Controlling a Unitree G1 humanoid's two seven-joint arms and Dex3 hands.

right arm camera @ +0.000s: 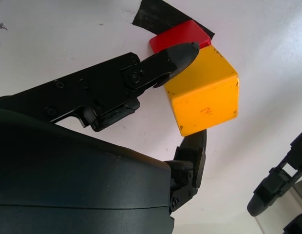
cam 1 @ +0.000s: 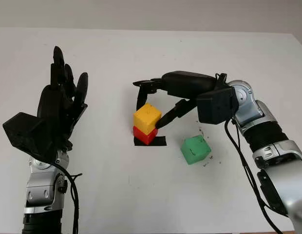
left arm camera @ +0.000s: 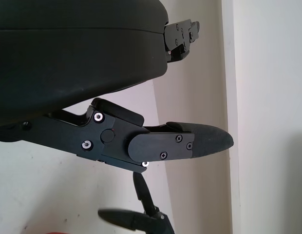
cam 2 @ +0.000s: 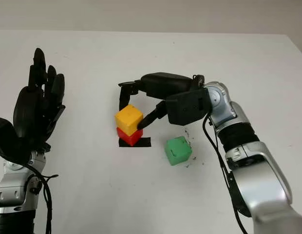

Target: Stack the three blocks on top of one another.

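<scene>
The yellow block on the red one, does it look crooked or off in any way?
Yes. The yellow block sits twisted and shifted on the red block, overhanging it, with the right hand fingers around it. The green block lies apart, tilted.

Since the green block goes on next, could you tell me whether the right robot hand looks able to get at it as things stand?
Probably yes, once it lets go: the right robot hand is opening around the yellow block; the green block lies beside its arm, uncovered.
</scene>
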